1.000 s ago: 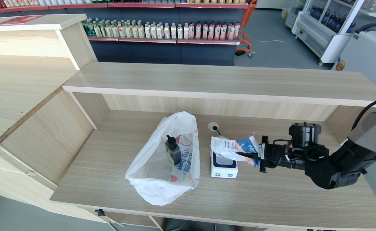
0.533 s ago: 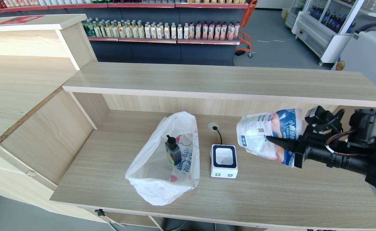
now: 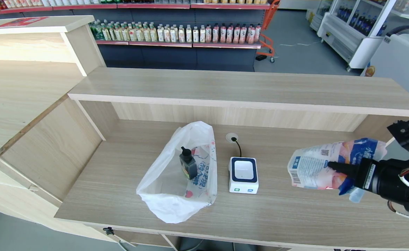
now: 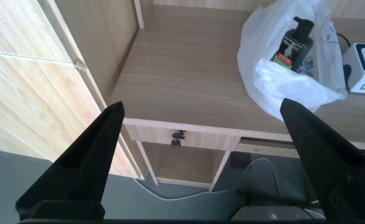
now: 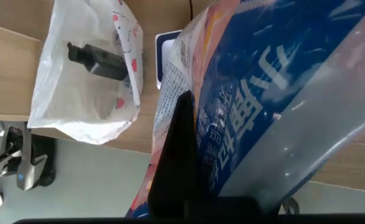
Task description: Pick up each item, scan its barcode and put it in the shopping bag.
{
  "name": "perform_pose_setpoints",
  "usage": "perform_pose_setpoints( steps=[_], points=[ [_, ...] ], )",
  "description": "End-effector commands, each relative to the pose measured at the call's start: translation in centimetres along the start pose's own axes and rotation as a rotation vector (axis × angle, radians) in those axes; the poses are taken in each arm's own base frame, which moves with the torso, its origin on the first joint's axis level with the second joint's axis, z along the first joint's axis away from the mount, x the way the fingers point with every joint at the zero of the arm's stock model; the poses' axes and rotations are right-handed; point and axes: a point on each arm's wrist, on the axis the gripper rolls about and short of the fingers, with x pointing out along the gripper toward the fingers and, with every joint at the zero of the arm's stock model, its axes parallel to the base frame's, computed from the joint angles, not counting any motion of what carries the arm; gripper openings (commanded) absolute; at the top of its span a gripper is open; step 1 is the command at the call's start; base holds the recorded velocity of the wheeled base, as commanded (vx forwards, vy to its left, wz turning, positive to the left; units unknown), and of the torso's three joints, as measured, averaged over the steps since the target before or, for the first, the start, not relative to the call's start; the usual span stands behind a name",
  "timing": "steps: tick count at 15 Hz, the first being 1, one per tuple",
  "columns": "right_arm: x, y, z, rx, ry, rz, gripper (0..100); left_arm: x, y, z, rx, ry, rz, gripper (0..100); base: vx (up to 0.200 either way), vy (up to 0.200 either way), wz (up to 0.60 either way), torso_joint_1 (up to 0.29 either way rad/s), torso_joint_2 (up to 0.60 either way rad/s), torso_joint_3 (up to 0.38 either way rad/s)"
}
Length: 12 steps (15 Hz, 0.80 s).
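Currently my right claw (image 3: 332, 166) is clamped on the blue-and-white printed plastic pouch (image 3: 311, 169), held above the wooden worktop (image 3: 295, 216) right of the white square scanner (image 3: 243, 174); left claw (image 4: 201, 146) spread wide.

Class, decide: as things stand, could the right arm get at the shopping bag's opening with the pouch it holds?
Probably yes. The right hand holds the pouch above the counter; only the low scanner stands between it and the open shopping bag.
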Motion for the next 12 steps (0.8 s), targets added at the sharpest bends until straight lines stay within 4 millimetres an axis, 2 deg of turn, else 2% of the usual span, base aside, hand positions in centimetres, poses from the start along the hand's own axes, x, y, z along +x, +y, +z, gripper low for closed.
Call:
perform_pose_setpoints(
  steps=[1,5,8,12],
  points=[
    [-2.3,0.4,0.2,0.004,-0.039,0.019,0,0.0,0.0,0.0,0.000,0.000,0.002,100,0.000,0.000,0.00,0.000,0.00,0.000],
    [-4.5,0.6,-0.3,0.055,-0.006,0.014,0,0.0,0.0,0.0,0.000,0.000,0.001,100,0.000,0.000,0.00,0.000,0.00,0.000],
    [-4.6,0.6,-0.2,0.086,-0.007,0.015,0,0.0,0.0,0.0,0.000,0.000,0.001,100,0.000,0.200,0.00,-0.004,0.00,0.004],
    [-4.7,1.7,-0.1,0.219,0.064,0.043,0,0.0,0.0,0.0,-0.002,0.000,0.001,100,0.000,0.000,0.00,0.000,0.00,0.000]
  ],
)
